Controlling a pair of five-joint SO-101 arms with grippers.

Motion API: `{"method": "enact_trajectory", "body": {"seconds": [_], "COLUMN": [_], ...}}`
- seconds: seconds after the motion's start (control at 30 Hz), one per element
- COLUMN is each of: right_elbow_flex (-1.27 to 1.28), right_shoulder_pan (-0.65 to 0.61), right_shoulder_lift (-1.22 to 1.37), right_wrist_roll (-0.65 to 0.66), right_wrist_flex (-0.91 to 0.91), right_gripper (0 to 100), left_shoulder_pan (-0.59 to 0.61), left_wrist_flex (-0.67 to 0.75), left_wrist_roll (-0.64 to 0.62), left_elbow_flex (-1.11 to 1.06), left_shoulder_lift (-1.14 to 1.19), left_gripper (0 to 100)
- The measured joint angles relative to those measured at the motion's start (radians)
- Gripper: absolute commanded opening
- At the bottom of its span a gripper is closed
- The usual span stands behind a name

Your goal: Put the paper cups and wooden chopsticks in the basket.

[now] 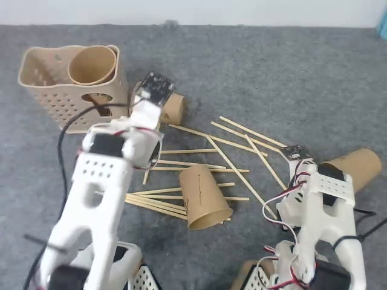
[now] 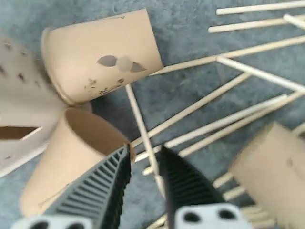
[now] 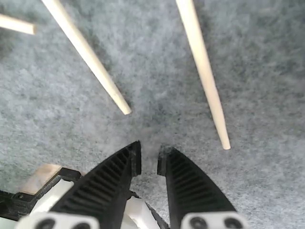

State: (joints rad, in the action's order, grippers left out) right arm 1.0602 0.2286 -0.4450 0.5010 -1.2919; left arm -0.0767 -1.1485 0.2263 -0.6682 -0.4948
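Both arms have that 3D-printed white plastic look. The left arm (image 1: 100, 187) is the chunky one, with a grid of little holes (image 1: 100, 170) on one panel, a black motor block (image 1: 109, 145) set into the shell and a black cable (image 1: 60, 151) looping off its side. The right arm (image 1: 325, 212) has the same white shell and a black block too, plus a tangle of red, white and black wires (image 1: 289, 194). There's a small dark circuit board (image 1: 156, 86) at the left wrist. The left gripper (image 2: 144, 151) and right gripper (image 3: 149, 149) match: dark grey fingers (image 2: 107, 177), ribbed on the inner faces, with round screw holes (image 2: 191, 217) at the base.
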Motion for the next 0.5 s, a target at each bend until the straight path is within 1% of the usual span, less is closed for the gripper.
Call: {"method": "enact_trajectory", "body": {"seconds": [0.13,0.3,0.4,0.5], "right_elbow_flex": [0.000,0.000,0.000,0.000], "right_shoulder_pan": [0.000,0.000,0.000,0.000], "right_shoulder_lift": [0.000,0.000,0.000,0.000], "right_wrist_roll": [0.000,0.000,0.000,0.000], "right_wrist_flex": [0.000,0.000,0.000,0.000], "right_gripper": [6.9,6.9,6.9,6.9], "left_shoulder_pan": [-0.005,-0.003,0.038,0.117], "left_wrist_flex": [0.098,0.129,0.129,0.121], "left_wrist_roll": [-0.100,-0.123,-0.152,-0.195], "left_elbow_flex": [0.048,0.109,0.140,0.172], "left_shoulder_lift": [0.181,0.390,0.456,0.462], "left_gripper": [1,1,1,1]}}
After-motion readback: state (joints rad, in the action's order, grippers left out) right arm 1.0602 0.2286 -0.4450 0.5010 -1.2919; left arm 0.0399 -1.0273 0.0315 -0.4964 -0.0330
